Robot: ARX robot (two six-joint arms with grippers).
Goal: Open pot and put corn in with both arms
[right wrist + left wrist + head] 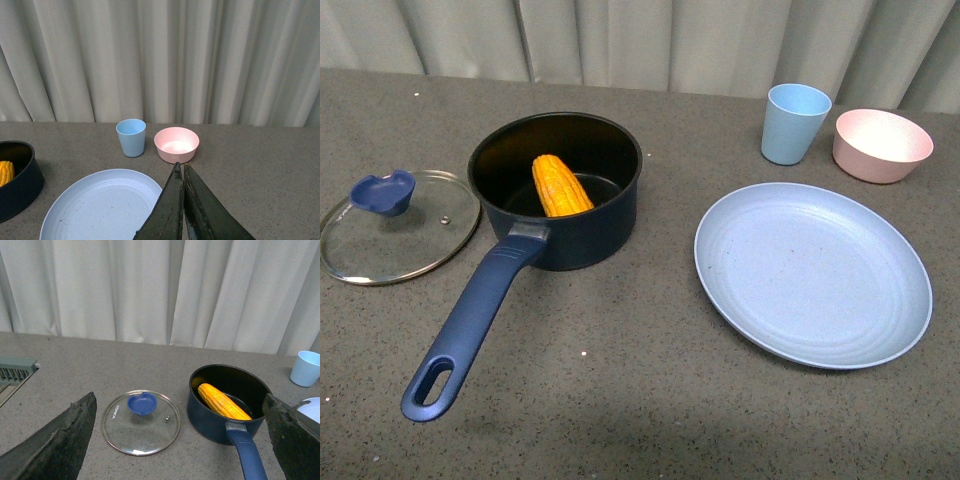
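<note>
the pot [560,190] sits uncovered on the grey worktop [640,400], toward the left half and nearer the far edge than the near one. its long blue handle [470,325] runs toward the near-left corner, ending in a loop hole. the corn [561,186] lies inside the pot, leaning on the black interior with its tapered tip pointing to the far edge; the left wrist view shows the same cob [222,401] resting slantwise across the pot [227,405].

just beside the pot, toward the left edge, the glass lid [398,228] lies flat on the worktop with its blue knob [383,192] up; lid rim and pot wall look close, and whether they touch cannot be told. toward the right edge lies a wide pale blue plate [812,272], well apart from the pot. beyond it, near the far edge, a pale blue cup [795,123] stands upright just beside a pink bowl [882,145].

neither arm shows in the front view. in the left wrist view the left hand [180,440] is spread wide, its fingers [55,442] at either side of the picture, holding nothing, above the worktop with lid and pot between them. in the right wrist view the right hand [183,200] has its fingers pressed together with nothing between them, short of the plate on its near side, well away from the bowl [176,144] and cup [131,136].
</note>
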